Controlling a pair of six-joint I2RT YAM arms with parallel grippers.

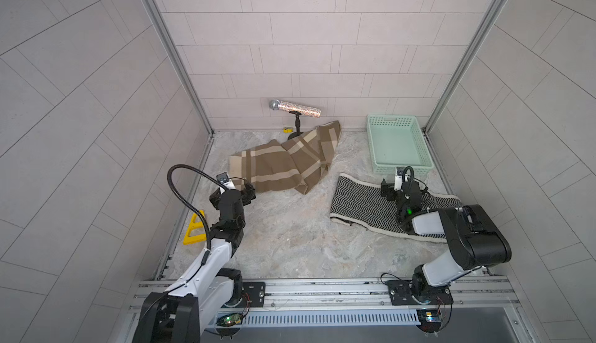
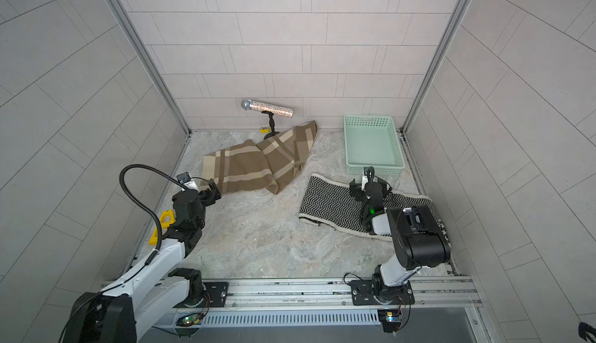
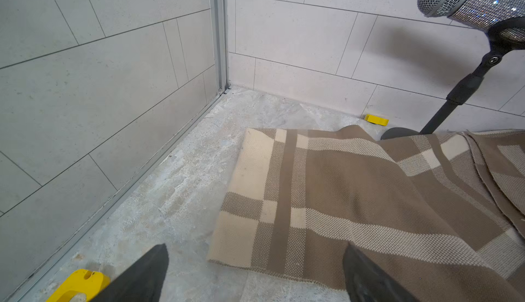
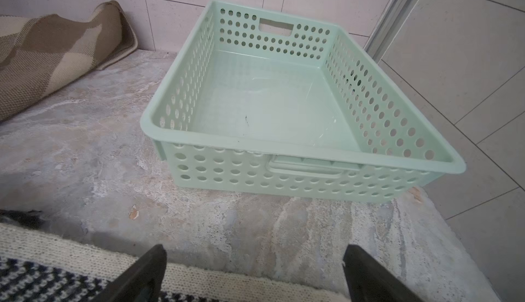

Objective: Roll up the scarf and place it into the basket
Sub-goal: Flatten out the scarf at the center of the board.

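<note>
Plainly, left hand (image 3: 254, 251) wide at plaid scarf (image 3: 355, 187), right hand (image 4: 254, 249) wide before basket (image 4: 221, 172)

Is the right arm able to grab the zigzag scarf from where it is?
Probably yes. The right gripper is open, right above the black-and-white scarf, by its edge nearest the basket. Nothing else covers the scarf there.

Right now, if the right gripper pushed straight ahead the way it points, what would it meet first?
The right gripper, open, faces the basket across bare tabletop. Its near wall probably comes first, unless a downward tilt meets the tabletop sooner.
</note>
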